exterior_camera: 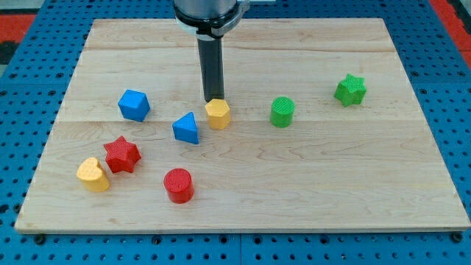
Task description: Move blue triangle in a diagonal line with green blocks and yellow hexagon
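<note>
The blue triangle (187,128) lies left of centre on the wooden board. The yellow hexagon (218,114) sits just to its upper right, a small gap between them. The green cylinder (282,112) is further right, and the green star (350,90) is at the upper right. These four run in a rising line from left to right. My tip (213,100) stands right behind the yellow hexagon, at its top edge, seemingly touching it. The rod comes down from the view's top.
A blue cube-like block (134,105) sits at the left. A red star (121,154), a yellow heart (93,174) and a red cylinder (178,185) are at the lower left. The board (309,191) rests on a blue perforated surface.
</note>
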Motion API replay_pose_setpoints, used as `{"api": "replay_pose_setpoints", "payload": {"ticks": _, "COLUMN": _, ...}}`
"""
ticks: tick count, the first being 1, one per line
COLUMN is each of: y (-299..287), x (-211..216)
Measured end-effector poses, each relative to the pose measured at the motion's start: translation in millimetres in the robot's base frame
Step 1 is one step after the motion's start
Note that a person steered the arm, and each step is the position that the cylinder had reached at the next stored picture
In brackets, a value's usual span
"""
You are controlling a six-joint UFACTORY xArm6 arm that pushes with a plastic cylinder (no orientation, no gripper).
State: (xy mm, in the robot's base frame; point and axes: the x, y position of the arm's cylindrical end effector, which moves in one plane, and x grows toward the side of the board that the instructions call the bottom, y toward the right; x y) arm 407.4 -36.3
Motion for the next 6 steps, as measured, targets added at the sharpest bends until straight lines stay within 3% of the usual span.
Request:
{"api": "replay_pose_setpoints", "payload": {"ticks": 1, "y": -3.6, "x": 30.8}}
{"api": "replay_pose_setpoints", "payload": {"ticks": 2, "y": -9.7, "x": 32.5}}
{"api": "replay_pose_setpoints", "payload": {"ticks": 3, "y": 1.4, "x": -0.6}}
{"api": "replay_pose_setpoints", "payload": {"ticks": 5, "y": -56.0, "x": 75.3}}
{"api": "replay_pose_setpoints", "payload": {"ticks": 6, "y": -38.4, "x": 80.5}}
